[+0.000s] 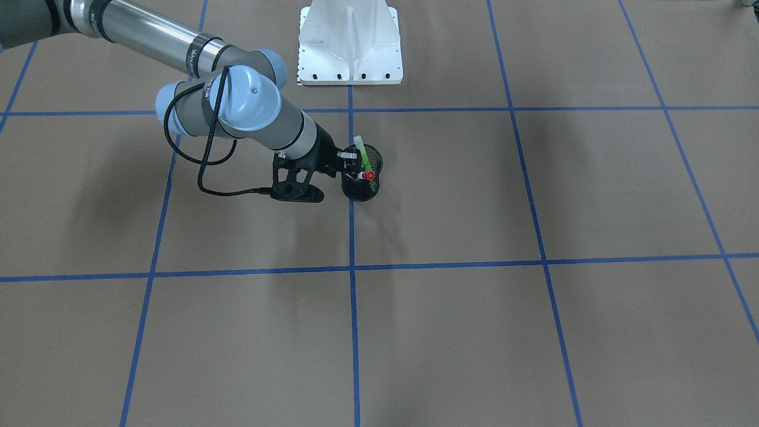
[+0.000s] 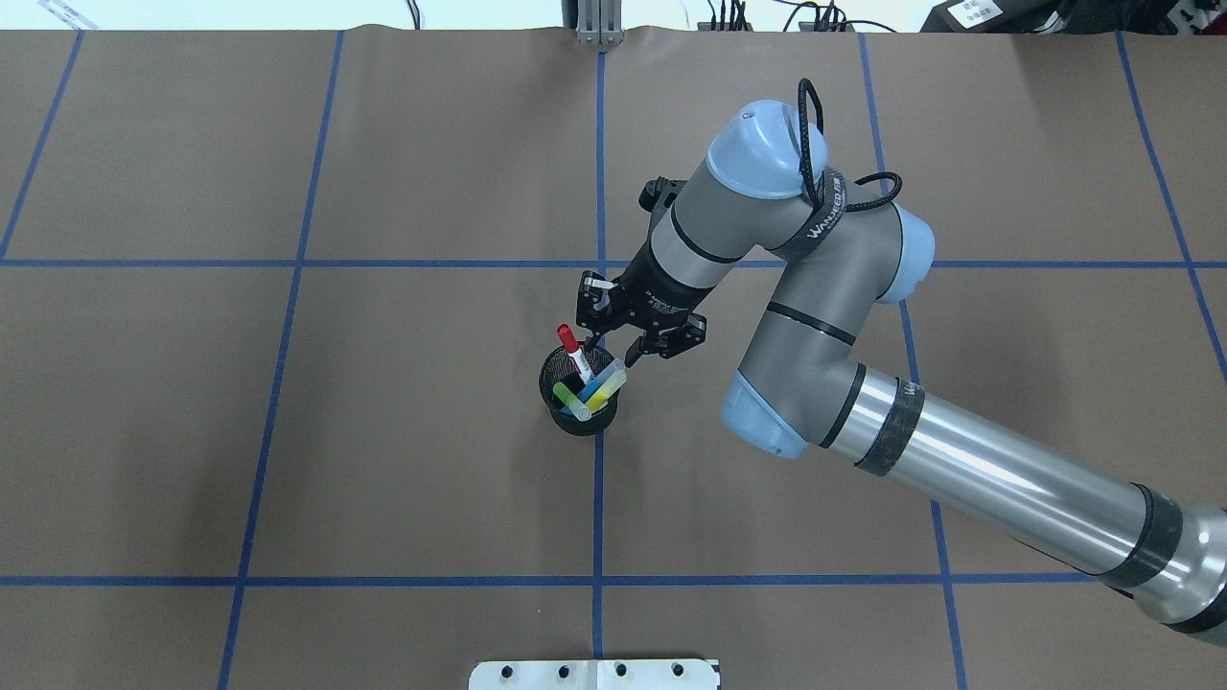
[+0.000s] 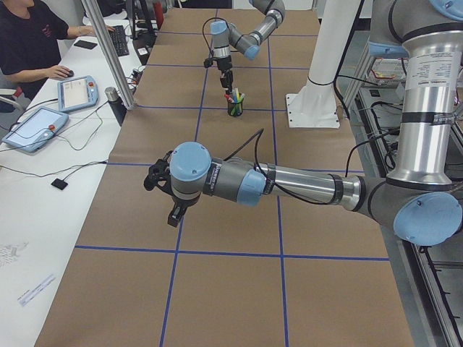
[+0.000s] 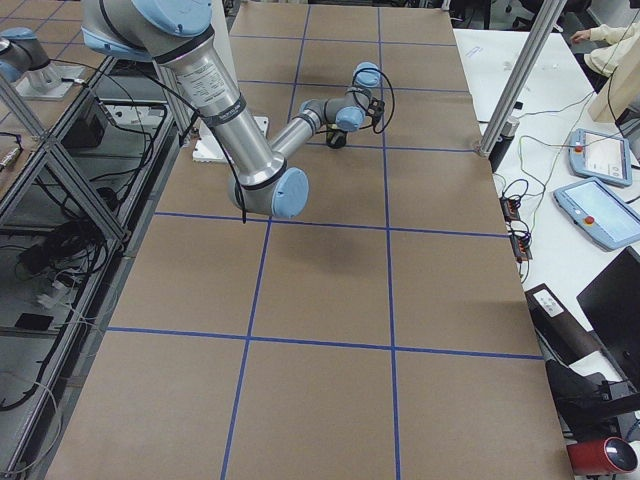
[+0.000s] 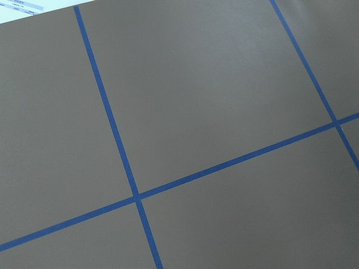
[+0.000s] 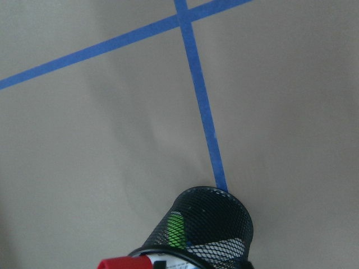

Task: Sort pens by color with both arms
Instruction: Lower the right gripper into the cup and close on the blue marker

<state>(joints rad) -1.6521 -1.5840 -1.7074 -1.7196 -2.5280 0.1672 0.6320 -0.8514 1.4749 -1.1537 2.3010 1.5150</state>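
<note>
right gripper (image 2: 615, 347) hangs over the black mesh cup (image 2: 561, 416); jaws parted, gap fairly narrow, nothing clamped as far as I can see; all four pens sit in the cup, just below the jaws; red pen (image 2: 573, 353) stands tallest and leans out just beside the jaw farther from the arm; blue pen (image 2: 596, 382), yellow pen (image 2: 602, 397) and green pen (image 2: 566, 394) lie lower, crossed under the jaws.

my read: first pick, probably red; to do it well, centre the jaws on the red shaft below the cap and above the rim; close square to the shaft; lift along the pen's lean so it doesn't drag the others; the cup looks light and unfixed, so a sideways shove could tip it; keep the other jaw off the blue cap.

left gripper (image 3: 165, 189) hovers well apart from the right jaws; seen only from the side, so I can't tell how its jaws stand.

worktop (image 2: 288, 431): flat brown paper with a blue tape grid (image 2: 598, 498); the cup sits on a tape line; white pedestal (image 1: 350, 47) behind the jaws, base side; a person (image 3: 29, 43) sits at a side desk with tablets, well apart from the jaws.
</note>
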